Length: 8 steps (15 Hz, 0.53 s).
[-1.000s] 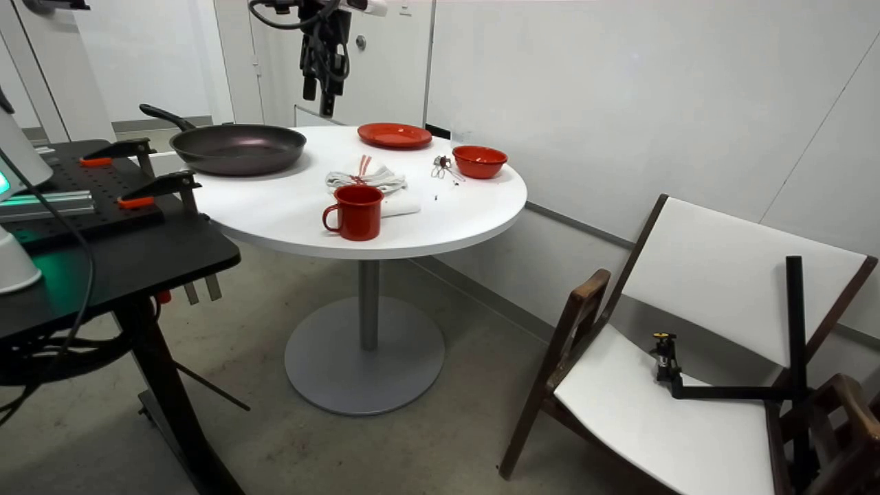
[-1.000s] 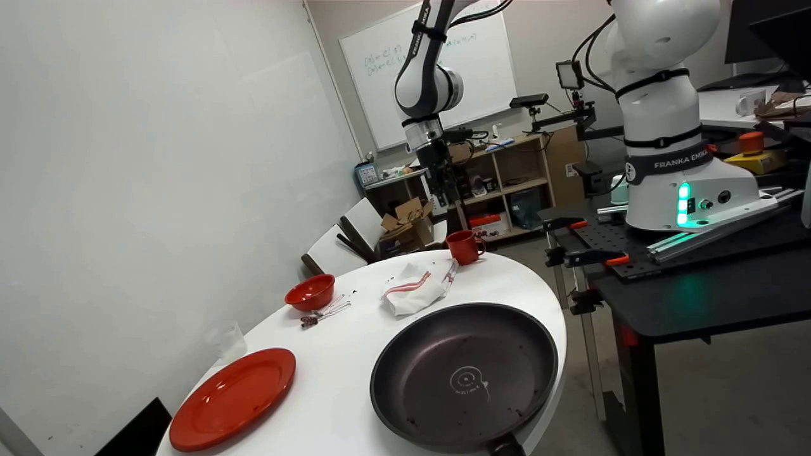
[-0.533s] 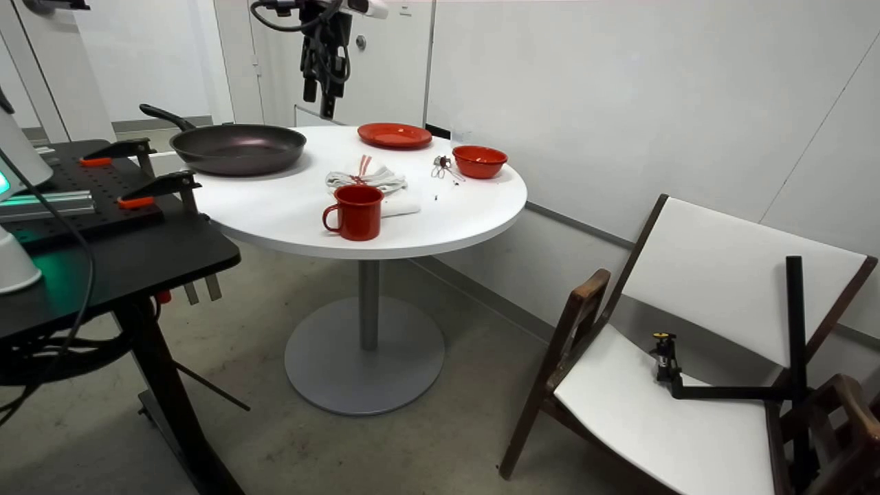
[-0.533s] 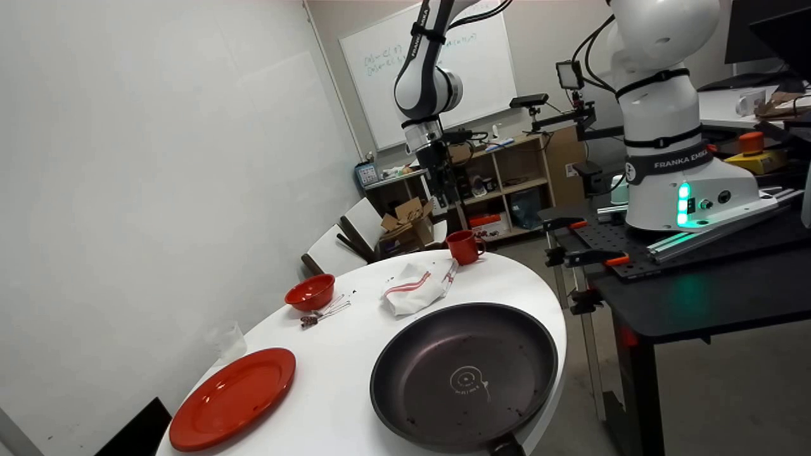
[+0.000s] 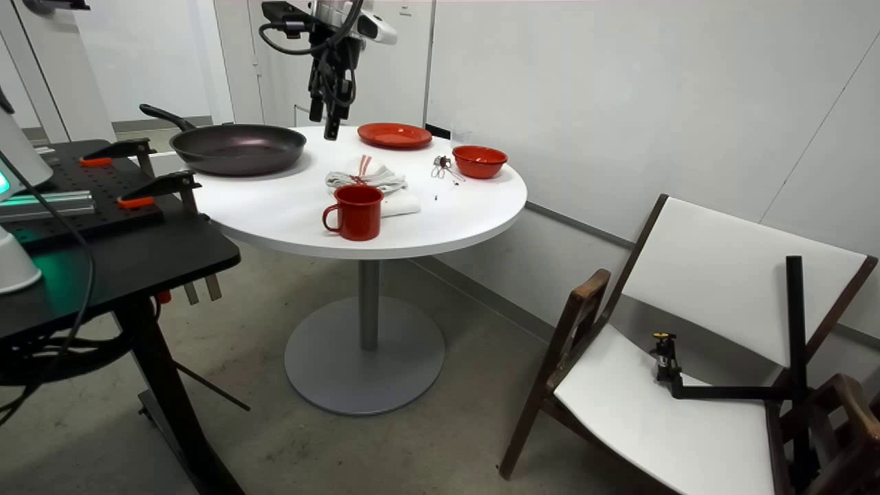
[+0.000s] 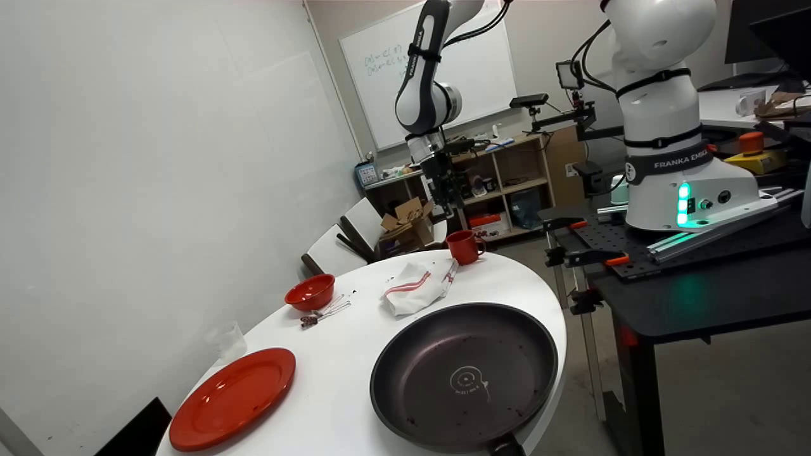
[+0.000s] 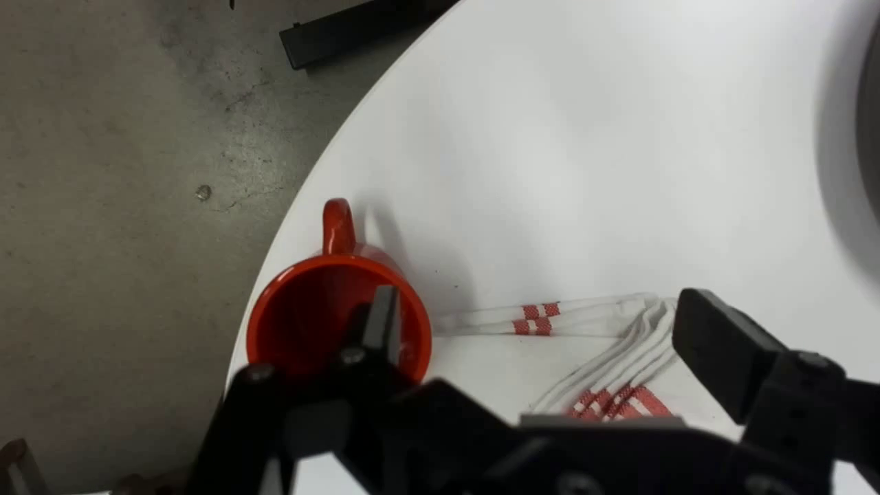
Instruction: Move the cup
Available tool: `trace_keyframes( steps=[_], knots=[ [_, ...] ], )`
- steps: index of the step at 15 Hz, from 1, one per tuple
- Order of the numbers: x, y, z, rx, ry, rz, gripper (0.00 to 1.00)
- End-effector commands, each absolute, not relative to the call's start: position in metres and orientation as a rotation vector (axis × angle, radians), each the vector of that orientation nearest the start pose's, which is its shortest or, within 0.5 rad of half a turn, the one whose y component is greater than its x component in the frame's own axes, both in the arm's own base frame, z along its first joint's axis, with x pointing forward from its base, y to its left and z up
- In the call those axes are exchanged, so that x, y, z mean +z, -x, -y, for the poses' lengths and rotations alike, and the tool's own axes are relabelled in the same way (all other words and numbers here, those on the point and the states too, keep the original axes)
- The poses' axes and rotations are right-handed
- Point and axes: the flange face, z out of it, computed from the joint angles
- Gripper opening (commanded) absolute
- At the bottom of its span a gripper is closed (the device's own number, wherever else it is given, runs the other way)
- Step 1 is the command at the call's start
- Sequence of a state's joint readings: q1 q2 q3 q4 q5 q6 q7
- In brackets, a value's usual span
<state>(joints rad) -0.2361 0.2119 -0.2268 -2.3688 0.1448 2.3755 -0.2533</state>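
Your cup (image 5: pixel 358 213) is standing upright pretty much at the rim of the white table (image 5: pixel 454 213), so on that side you've only got a sliver of tabletop before it drops off to the floor (image 7: pixel 124 137). The handle (image 7: pixel 338 227) points toward the black bench (image 5: pixel 137 254) with the arm's base (image 6: pixel 652 199) on it, and that bench stands apart from the table. The towel (image 6: pixel 415 291) lies just beside the cup; can't tell if they touch. You've got way more room on the pan side, tbh: the wrist view shows a wide run of white tabletop between the cup and the frying pan (image 6: pixel 466 373). The red bowl (image 6: pixel 310 292) and red plate (image 6: pixel 232 399) sit over by the wall (image 5: pixel 619 103), well apart from the cup. As for your gripper (image 5: pixel 324 126), it hangs over the table, and both exterior views show a gap between it and the cup. Your fingers (image 7: pixel 722 350) are spread wide, released, just towel and tabletop showing between them; one crosses the cup's mouth in the wrist view, but that's only overlap.
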Motion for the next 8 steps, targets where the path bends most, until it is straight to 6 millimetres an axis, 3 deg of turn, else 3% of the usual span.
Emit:
trace_keyframes(
  steps=[1,8],
  knots=[
    [0.2,-0.429,0.226,0.331,2.955,-0.537,1.0],
    [0.155,-0.415,0.244,0.461,2.919,-0.597,1.0]
  ],
)
